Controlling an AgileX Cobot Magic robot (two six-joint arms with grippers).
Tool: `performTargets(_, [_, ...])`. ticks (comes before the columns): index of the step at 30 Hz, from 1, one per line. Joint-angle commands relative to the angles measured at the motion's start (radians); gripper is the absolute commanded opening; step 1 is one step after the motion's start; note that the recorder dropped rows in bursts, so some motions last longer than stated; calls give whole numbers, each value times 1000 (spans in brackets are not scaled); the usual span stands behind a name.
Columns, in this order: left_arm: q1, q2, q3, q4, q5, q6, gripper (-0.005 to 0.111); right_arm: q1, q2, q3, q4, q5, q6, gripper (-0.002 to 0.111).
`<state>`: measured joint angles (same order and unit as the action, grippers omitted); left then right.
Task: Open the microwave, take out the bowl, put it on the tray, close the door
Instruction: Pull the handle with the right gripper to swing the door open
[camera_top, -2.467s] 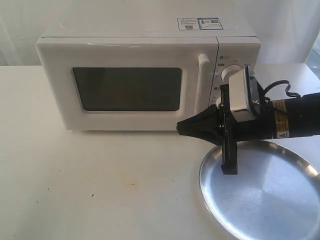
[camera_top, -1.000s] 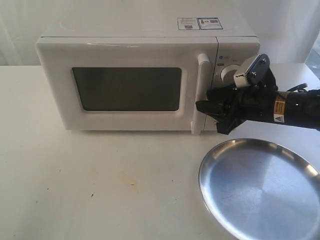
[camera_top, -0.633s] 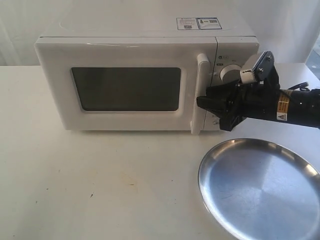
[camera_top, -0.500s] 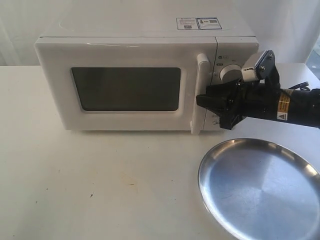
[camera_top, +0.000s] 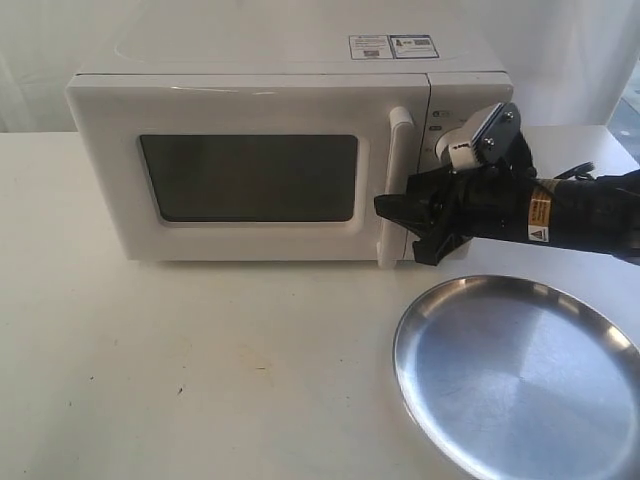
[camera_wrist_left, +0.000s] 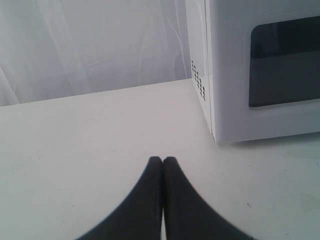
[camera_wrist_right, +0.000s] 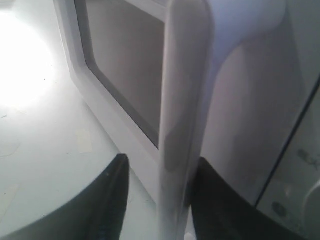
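Exterior: one microwave (camera_top: 250, 50) at bench's back edge, door (camera_top: 110, 180) looks shut, two top stickers (camera_top: 391, 46), print unreadable; one tray (camera_top: 520, 380) at front right corner | Left wrist: left gripper (camera_wrist_left: 162, 161) pinched together, empty, near microwave's side | Right wrist: right gripper (camera_wrist_right: 160, 167) parted, fingers (camera_wrist_right: 112, 200) straddling door handle (camera_wrist_right: 182, 100), one clear of it.

Soft, even, bright light, faint shadows. Glare blows out the worktop (camera_wrist_right: 22, 70) in the right wrist view; the close handle (camera_wrist_right: 182, 115) there is blurred. The tray (camera_top: 520, 390) gleams.
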<state>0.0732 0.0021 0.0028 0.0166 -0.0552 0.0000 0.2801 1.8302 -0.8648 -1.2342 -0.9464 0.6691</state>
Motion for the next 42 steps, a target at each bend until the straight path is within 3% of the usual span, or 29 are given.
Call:
performTargets(1, [-4,-2,-3,-8,-4,0,0,48,14,-21,-90,-108,-48,0])
performTargets(6, [-4,-2,-3,-8,-4,0,0,48,14,-21,-276,-275,-98,0])
performTargets(19, [-4,-2,-3,-8,-4,0,0,41,-9,-19,-369,-275,-81,0])
performTargets(29, [-4,-2,-3,-8,-4,0,0,-5,-94,18,-425,-275,50,0])
performTargets(39, [-4,-2,-3,-8,-4,0,0,-14,-321,129,-454,-248,231,0])
performTargets(42, [-4,-2,-3,-8,-4,0,0,-14,-368,137,-493,-218,310,5])
